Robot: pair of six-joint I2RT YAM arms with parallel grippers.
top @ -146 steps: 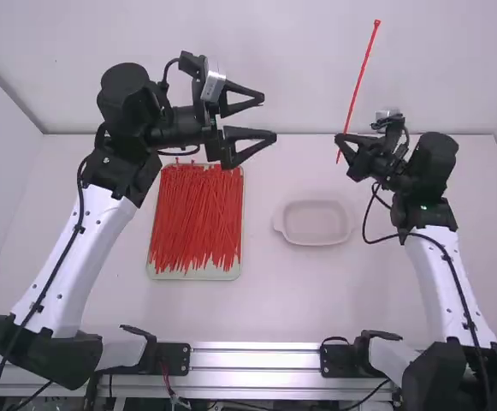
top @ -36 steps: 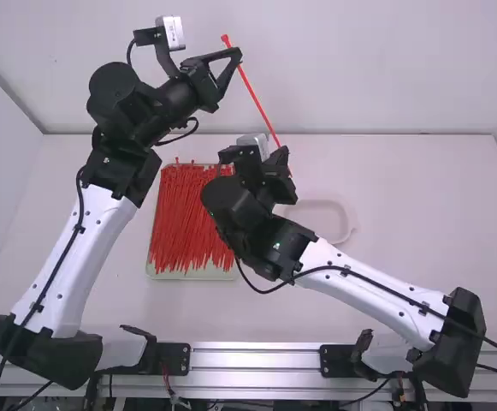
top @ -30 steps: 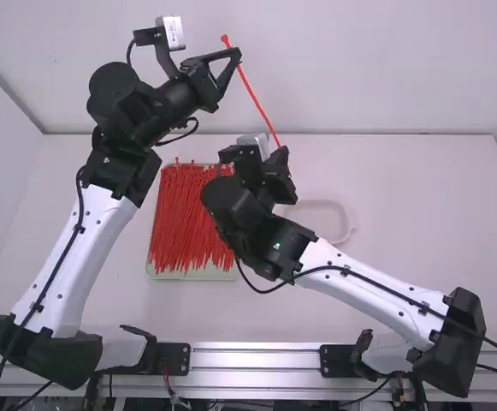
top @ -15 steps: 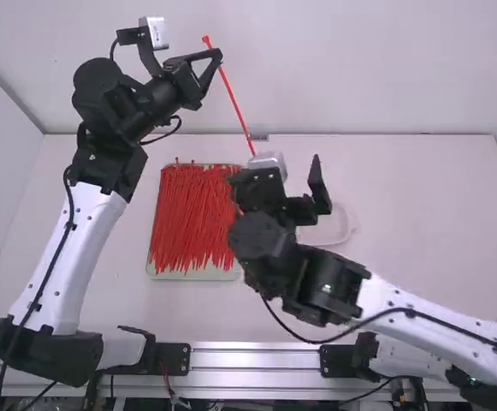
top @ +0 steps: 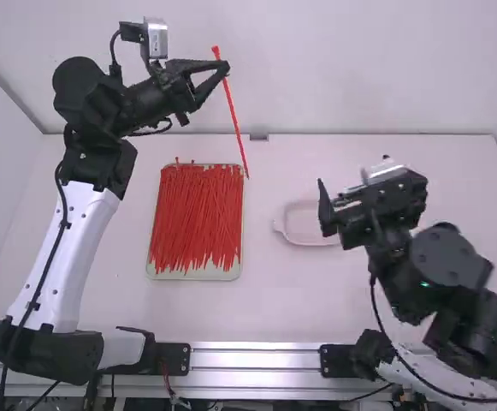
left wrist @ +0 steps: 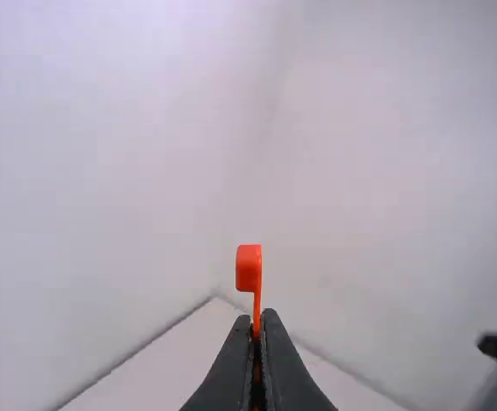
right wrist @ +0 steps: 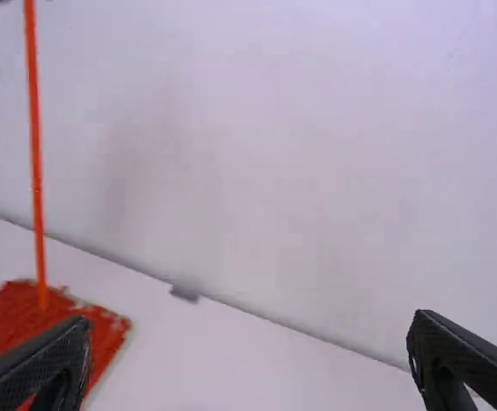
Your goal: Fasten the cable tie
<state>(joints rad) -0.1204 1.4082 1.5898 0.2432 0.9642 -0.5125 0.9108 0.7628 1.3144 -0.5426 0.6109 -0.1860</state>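
Observation:
A single red cable tie (top: 233, 116) hangs high above the table, and my left gripper (top: 207, 75) is shut on it just below its head. In the left wrist view the head (left wrist: 249, 265) sticks out past the closed fingertips of the left gripper (left wrist: 257, 330). The tie's tail points down toward the far right corner of the tray. My right gripper (top: 342, 214) is held up over the white bowl (top: 298, 227), open and holding nothing. In the right wrist view the right gripper (right wrist: 248, 377) has its fingers (right wrist: 38, 364) spread wide, with the hanging tie (right wrist: 32, 154) farther off.
A tray (top: 152, 272) piled with dozens of red cable ties (top: 197, 218) lies left of the table's middle. The bowl to its right is partly hidden by my right arm. Bare white table lies to the far right and along the front.
The tie has passed from the right gripper to the left. The right gripper opened and drew back to the right, toward its base. The left arm shifted slightly left, holding the tie.

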